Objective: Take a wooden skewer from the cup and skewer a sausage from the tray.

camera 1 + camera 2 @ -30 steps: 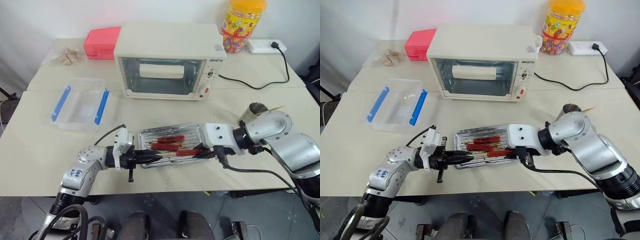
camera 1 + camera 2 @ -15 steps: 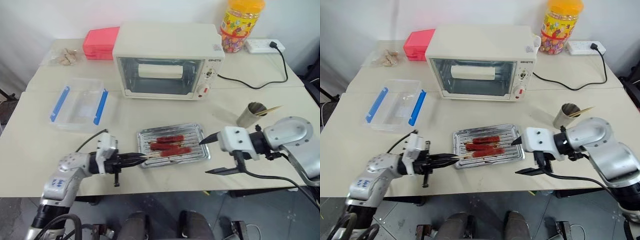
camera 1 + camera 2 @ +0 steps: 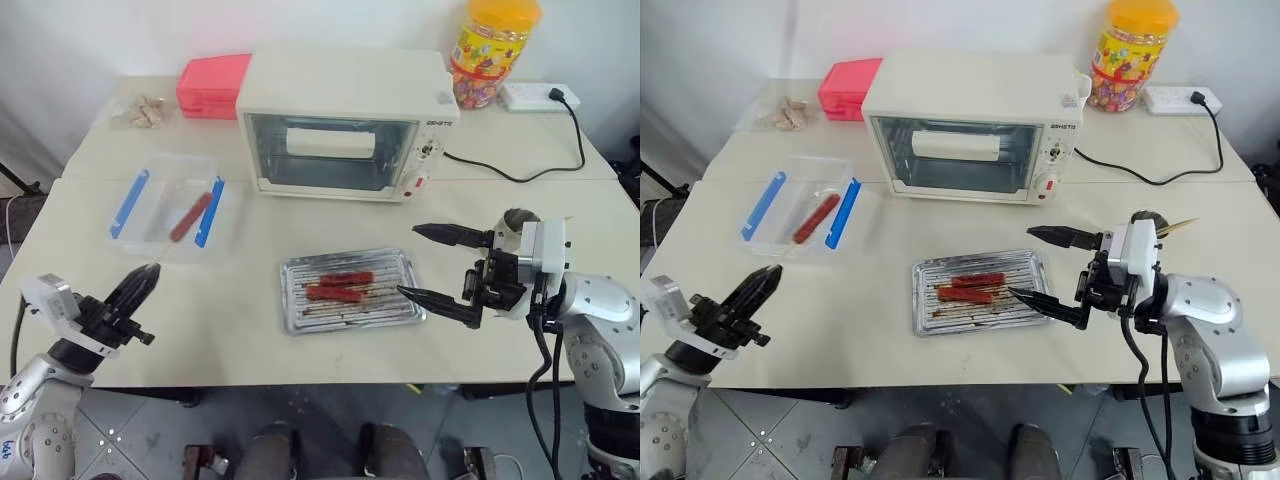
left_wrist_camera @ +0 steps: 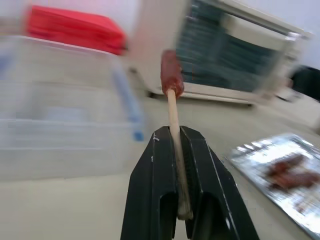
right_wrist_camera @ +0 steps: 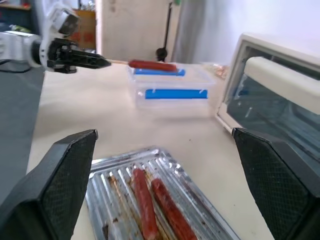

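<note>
L claw (image 4: 176,175) swung out from tray (image 3: 400,262) toward box (image 3: 128,195), clenched on skewer (image 4: 175,135) w/ sausage (image 4: 171,73); R claw (image 3: 432,264) released. Risk: fast swing slides sausage off tip.

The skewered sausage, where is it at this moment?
The skewered sausage is at the robot's left, on the wooden skewer held by the shut left gripper. In the head views it is seen over the clear plastic box, left of the tray.

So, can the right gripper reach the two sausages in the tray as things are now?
Probably yes. The right gripper hangs open beside the tray, and nothing lies between it and the two sausages.
</note>
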Controlling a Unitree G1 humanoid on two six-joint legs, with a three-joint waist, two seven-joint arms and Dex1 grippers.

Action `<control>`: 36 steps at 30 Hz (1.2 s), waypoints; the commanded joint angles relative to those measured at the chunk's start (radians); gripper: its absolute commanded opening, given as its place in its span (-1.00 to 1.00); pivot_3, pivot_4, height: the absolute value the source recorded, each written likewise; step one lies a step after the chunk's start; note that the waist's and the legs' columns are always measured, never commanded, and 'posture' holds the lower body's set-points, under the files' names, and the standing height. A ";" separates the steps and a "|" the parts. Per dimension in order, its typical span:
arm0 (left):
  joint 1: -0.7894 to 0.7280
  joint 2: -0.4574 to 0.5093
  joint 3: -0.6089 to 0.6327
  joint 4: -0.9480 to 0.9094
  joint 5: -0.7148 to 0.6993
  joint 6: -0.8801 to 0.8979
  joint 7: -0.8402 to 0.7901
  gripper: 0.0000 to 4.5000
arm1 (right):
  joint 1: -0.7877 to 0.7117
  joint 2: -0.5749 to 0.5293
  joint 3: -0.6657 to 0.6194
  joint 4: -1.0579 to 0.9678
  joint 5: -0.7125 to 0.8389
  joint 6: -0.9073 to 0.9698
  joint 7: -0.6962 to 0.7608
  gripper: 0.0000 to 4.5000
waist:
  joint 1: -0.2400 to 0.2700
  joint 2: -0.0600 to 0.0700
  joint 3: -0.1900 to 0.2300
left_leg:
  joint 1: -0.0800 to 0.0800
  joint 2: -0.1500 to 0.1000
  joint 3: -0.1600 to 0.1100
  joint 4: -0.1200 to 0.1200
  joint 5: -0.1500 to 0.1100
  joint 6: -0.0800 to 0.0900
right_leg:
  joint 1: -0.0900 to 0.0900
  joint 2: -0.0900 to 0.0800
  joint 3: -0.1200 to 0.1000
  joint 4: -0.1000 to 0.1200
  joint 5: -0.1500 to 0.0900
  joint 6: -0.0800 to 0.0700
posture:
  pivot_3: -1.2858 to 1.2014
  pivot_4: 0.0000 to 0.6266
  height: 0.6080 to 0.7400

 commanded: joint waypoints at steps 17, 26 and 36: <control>-0.370 0.113 -0.171 0.203 0.242 0.143 0.307 -1.00 | 0.051 -0.041 -0.002 -0.071 -0.026 -0.049 -0.043 0.99 | -0.013 -0.002 -0.001 | 0.001 0.001 0.003 -0.003 0.000 0.000 | -0.004 0.001 -0.001 0.003 0.000 0.000 | 0.03 -0.52 1.00; -0.389 0.104 -0.142 0.236 0.247 0.132 0.332 -0.74 | 0.052 -0.045 0.007 -0.056 -0.032 -0.060 -0.048 1.00 | -0.006 -0.002 -0.001 | 0.001 0.000 0.003 -0.003 0.000 0.000 | -0.003 0.001 -0.001 0.003 0.000 0.000 | 0.03 -0.52 1.00; -0.344 0.123 -0.079 0.190 0.181 -0.019 0.134 0.46 | 0.088 -0.065 -0.005 -0.052 -0.027 -0.070 -0.011 1.00 | -0.006 -0.002 -0.001 | 0.001 0.000 0.003 -0.003 0.000 0.000 | -0.003 0.001 -0.001 0.003 0.000 0.000 | 0.03 -0.52 1.00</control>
